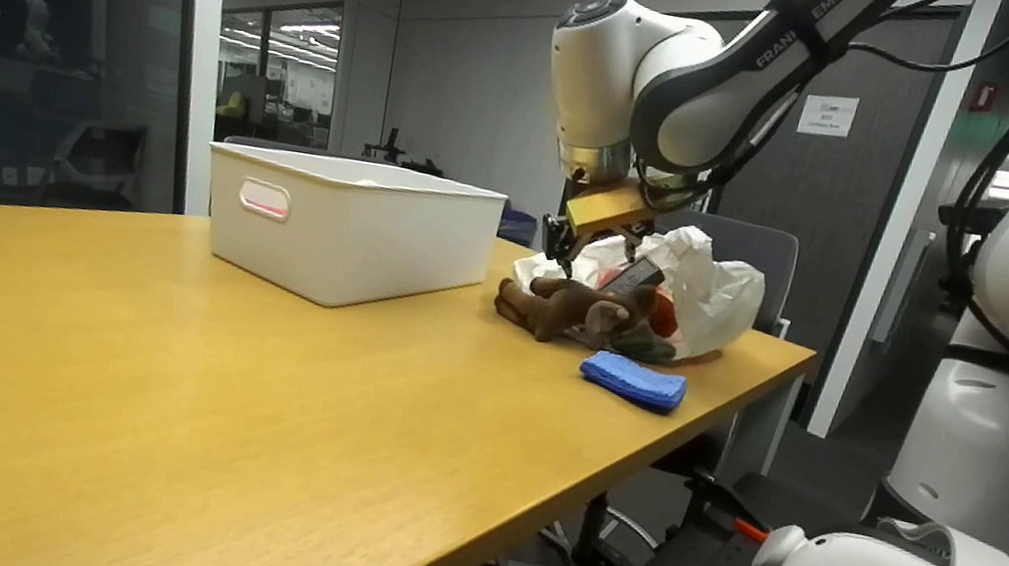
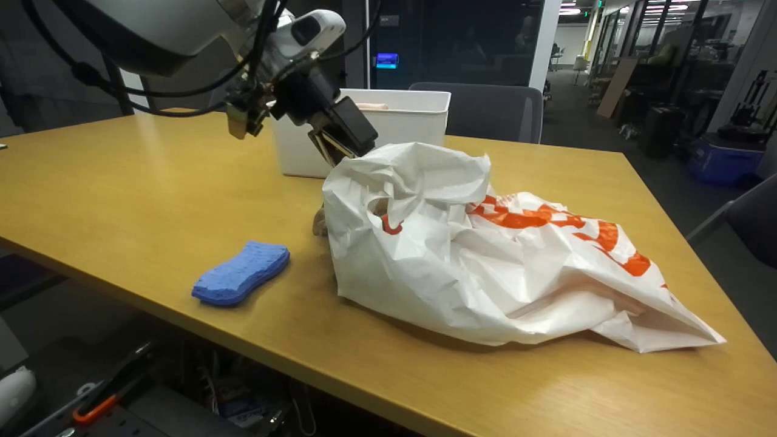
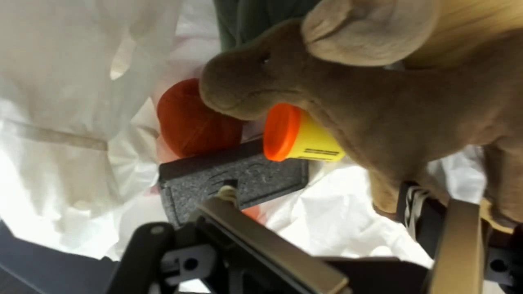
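Note:
My gripper (image 3: 322, 196) stands open, its fingers wide apart with nothing held between them. White plastic bag (image 3: 327, 212) shows in the gap. In the wrist view the left fingertip overlaps a dark grey block (image 3: 265, 175); whether they touch I cannot tell. The right fingertip is beside a brown plush animal (image 3: 367, 122) with a big round ear. A yellow tub with an orange lid (image 3: 314, 141) lies partly under the plush. Left of it are a red-orange rounded object (image 3: 196, 122) and, above, dark green cloth (image 3: 265, 16). In an exterior view the gripper (image 1: 599, 249) hangs just over this pile.
A crumpled white bag (image 2: 437, 255) with orange print spreads over the table (image 2: 152, 200) and hides much of the pile. Near the table edge lies a blue sponge (image 1: 634, 381). A white bin (image 1: 350, 233) stands beside the pile; something pinkish shows at its rim.

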